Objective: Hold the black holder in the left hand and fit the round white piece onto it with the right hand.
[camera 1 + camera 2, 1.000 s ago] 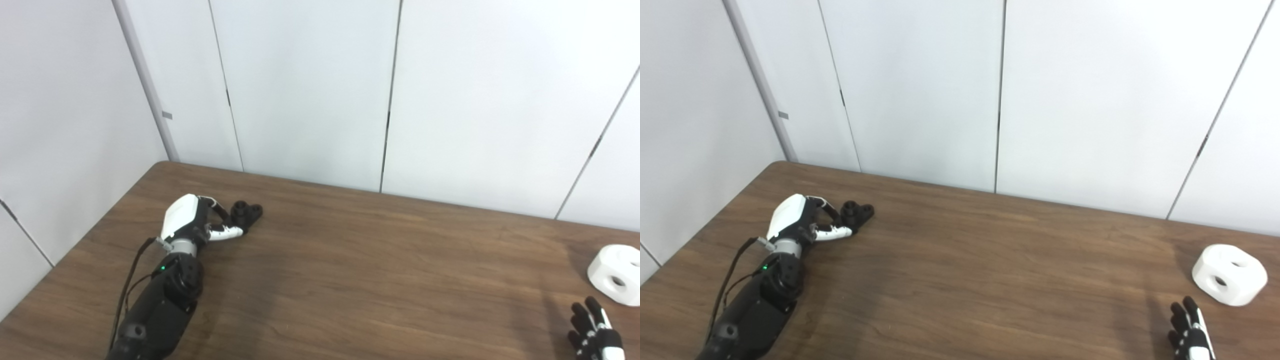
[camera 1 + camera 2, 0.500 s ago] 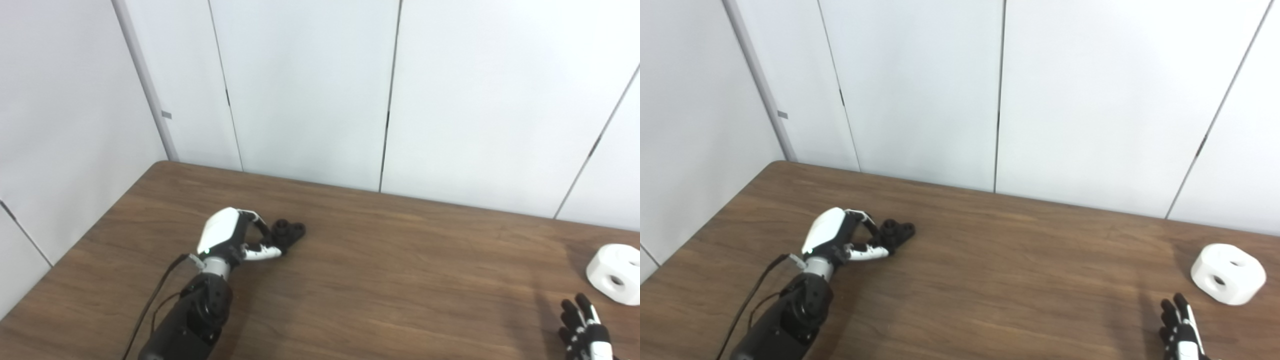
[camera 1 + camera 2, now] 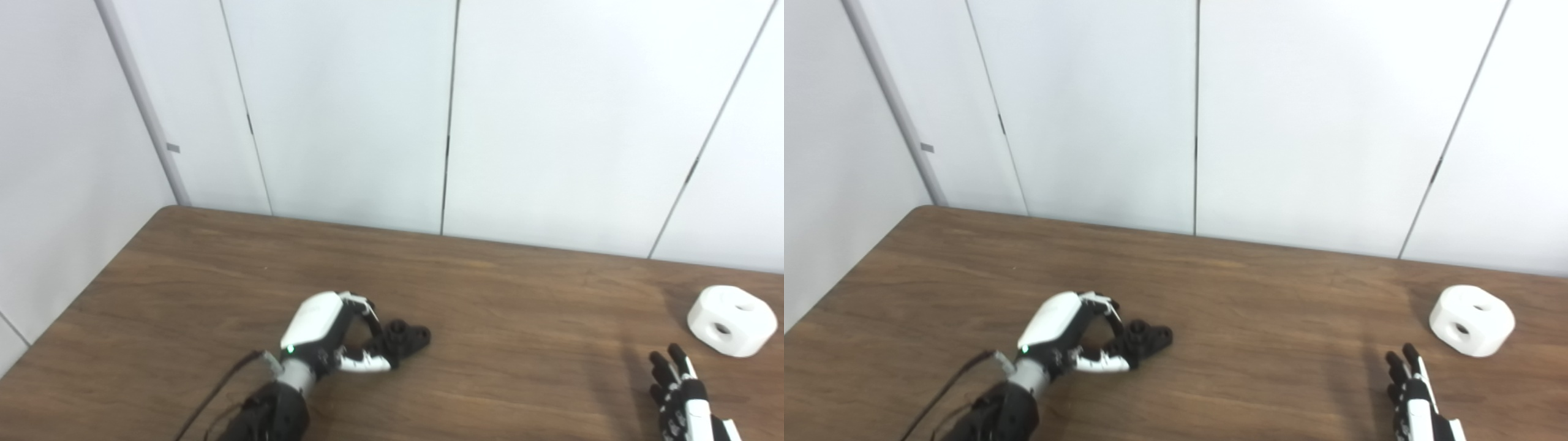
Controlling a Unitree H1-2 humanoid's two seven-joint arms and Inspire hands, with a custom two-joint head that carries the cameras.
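Observation:
The black holder (image 3: 405,339) is a small dark piece with round bosses, held low over the brown table (image 3: 502,306) left of centre. My left hand (image 3: 327,334) is shut on its near end, thumb below and fingers curled over it. The round white piece (image 3: 731,320) with holes in its top and side rests on the table at the far right. My right hand (image 3: 683,395) is open at the bottom right, fingers spread and pointing away, a short way in front of and left of the white piece, touching nothing.
White wall panels (image 3: 343,110) rise directly behind the table's far edge. The table's left edge (image 3: 73,306) runs diagonally beside another white wall. A black cable (image 3: 211,398) trails along my left forearm.
My left hand has carried the black holder right and toward me, to nearer the table's middle. The camera has shifted, so the white piece sits further left in the picture. The right hand stays open.

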